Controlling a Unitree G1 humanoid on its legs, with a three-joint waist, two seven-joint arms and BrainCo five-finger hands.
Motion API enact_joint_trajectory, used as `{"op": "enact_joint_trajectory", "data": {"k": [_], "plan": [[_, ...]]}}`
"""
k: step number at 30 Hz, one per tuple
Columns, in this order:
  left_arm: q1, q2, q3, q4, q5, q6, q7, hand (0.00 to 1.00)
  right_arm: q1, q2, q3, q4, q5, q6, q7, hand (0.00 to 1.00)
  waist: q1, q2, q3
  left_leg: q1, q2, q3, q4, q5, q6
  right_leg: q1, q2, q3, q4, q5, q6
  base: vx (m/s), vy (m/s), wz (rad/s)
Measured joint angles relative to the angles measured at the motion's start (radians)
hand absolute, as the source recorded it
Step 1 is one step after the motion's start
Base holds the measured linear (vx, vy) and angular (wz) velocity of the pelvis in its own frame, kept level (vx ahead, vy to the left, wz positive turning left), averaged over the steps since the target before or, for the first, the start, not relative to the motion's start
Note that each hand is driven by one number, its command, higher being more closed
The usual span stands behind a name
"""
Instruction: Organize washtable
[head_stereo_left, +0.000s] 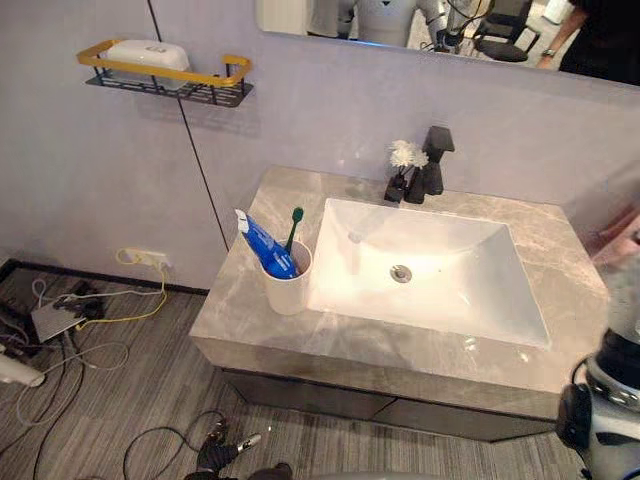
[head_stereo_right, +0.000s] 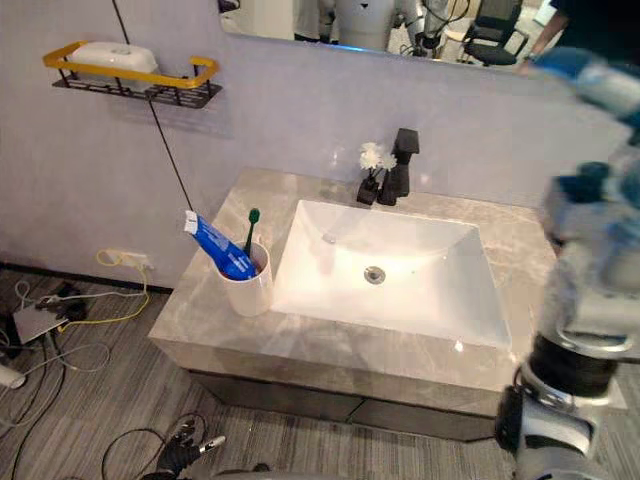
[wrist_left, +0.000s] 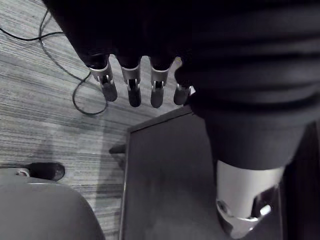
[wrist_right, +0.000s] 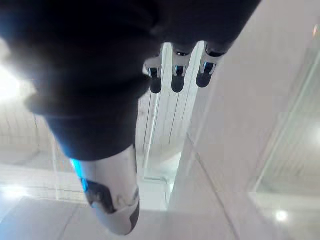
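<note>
A white cup (head_stereo_left: 287, 283) stands on the grey marble counter (head_stereo_left: 240, 310), left of the white basin (head_stereo_left: 430, 300). A blue toothpaste tube (head_stereo_left: 262, 243) and a green toothbrush (head_stereo_left: 293, 229) stand in it. Behind the basin are a black tap (head_stereo_left: 434, 160) and a small dark vase of white flowers (head_stereo_left: 402, 168). My left hand (wrist_left: 132, 85) hangs low in front of the cabinet, fingers straight, holding nothing. My right hand (wrist_right: 175, 75) is raised at the right with its fingers straight and points up at the ceiling, empty.
A black and yellow wall shelf (head_stereo_left: 165, 78) with a white soap box (head_stereo_left: 148, 54) hangs up on the left. A mirror (head_stereo_left: 450, 30) runs above the counter. Cables and a power strip (head_stereo_left: 60, 315) lie on the floor at the left.
</note>
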Motion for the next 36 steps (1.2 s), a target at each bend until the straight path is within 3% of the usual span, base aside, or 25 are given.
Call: {"op": "enact_joint_trajectory", "data": {"k": [1,6,11,15,19,22,29,36], "plan": [[0.006,-0.001,0.003,0.002,0.0,0.002,-0.004,0.0,0.069,-0.001,-0.064,0.036,0.011,0.006,-0.017,0.0,-0.018,0.001,-0.018,0.0,-0.002,0.004,-0.018,0.012,-0.004,-0.015,-0.001,0.003,-0.001,-0.009,0.008,0.0,-0.02,-0.15],[0.001,-0.009,0.007,0.019,0.0,0.004,-0.021,0.0,0.25,0.035,-0.197,0.188,0.026,0.047,-0.056,0.0,-0.047,0.009,-0.038,0.0,0.0,0.008,-0.016,0.021,-0.002,-0.026,0.006,0.007,-0.002,-0.013,0.008,0.01,-0.02,-0.06],[-0.008,-0.026,0.024,0.019,0.0,0.005,-0.03,0.0,0.413,0.23,-0.264,0.36,-0.015,0.123,-0.12,0.0,-0.073,0.011,-0.048,0.0,0.001,0.027,-0.013,0.02,-0.002,-0.035,0.01,0.024,-0.007,-0.014,0.007,0.01,-0.01,-0.11],[-0.026,-0.052,0.023,0.02,-0.001,0.007,-0.047,0.0,0.523,0.375,-0.257,0.403,-0.038,0.179,-0.146,0.0,-0.074,0.019,-0.067,-0.018,0.0,0.045,-0.012,0.016,0.0,-0.056,0.009,0.036,-0.017,-0.013,0.007,0.0,-0.002,-0.11],[-0.03,-0.103,0.027,0.007,-0.008,0.013,-0.047,0.0,0.629,0.529,-0.157,0.422,-0.041,0.204,-0.149,0.0,-0.071,0.028,-0.076,-0.009,0.013,0.082,-0.012,0.007,-0.003,-0.062,0.014,0.051,-0.008,-0.014,0.007,0.02,-0.017,-0.15],[-0.027,-0.122,0.05,-0.003,-0.02,0.026,-0.043,0.0,0.732,0.656,0.006,0.439,-0.033,0.229,-0.141,0.0,-0.071,0.028,-0.074,0.012,0.022,0.106,-0.011,-0.006,-0.005,-0.048,0.018,0.059,-0.002,-0.014,0.007,0.02,-0.022,-0.2],[-0.02,-0.128,0.043,-0.003,-0.051,0.045,-0.024,0.0,0.828,0.672,0.236,0.626,-0.053,0.274,-0.049,0.0,-0.049,0.042,-0.072,0.025,0.024,0.144,0.013,-0.034,-0.004,-0.042,0.009,0.058,0.021,-0.025,0.003,-0.02,0.003,-0.12],[-0.031,-0.124,0.014,0.022,-0.054,0.04,-0.023,0.0,0.838,0.672,0.272,0.84,-0.083,0.305,0.038,0.0,-0.04,0.054,-0.07,0.028,0.023,0.142,0.009,-0.031,-0.004,-0.039,0.01,0.057,0.016,-0.025,0.003,0.0,0.0,0.0]]}}
